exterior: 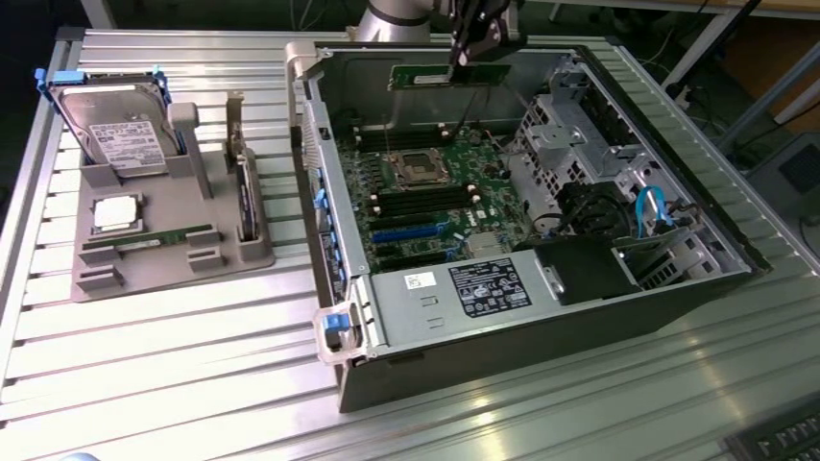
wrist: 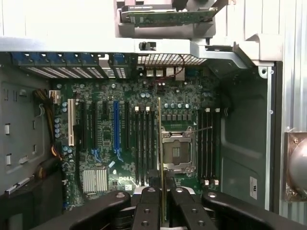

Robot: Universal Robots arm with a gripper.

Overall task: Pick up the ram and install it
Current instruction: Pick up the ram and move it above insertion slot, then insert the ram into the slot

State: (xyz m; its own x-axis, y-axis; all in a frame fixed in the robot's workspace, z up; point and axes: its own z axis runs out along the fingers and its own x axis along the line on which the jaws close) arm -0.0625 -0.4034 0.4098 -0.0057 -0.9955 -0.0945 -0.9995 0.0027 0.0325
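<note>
My gripper [exterior: 464, 60] hangs over the far side of the open computer case [exterior: 539, 317] and is shut on the ram [exterior: 448, 75], a thin green stick held level in the air. In the wrist view the ram [wrist: 159, 153] shows edge-on as a thin line rising from between my fingers [wrist: 147, 211]. It lies over the motherboard [wrist: 105, 143], between the CPU socket [wrist: 178, 151] and the black memory slots [wrist: 143, 143]. The stick is well above the board and touches no slot.
A grey parts holder [exterior: 167, 264] at the exterior view's left carries a hard drive [exterior: 115, 134], a silver processor [exterior: 115, 213], a second green stick [exterior: 148, 238] and a dark upright card [exterior: 241, 182]. The case holds a power supply [exterior: 474, 288] and a drive cage [exterior: 570, 125].
</note>
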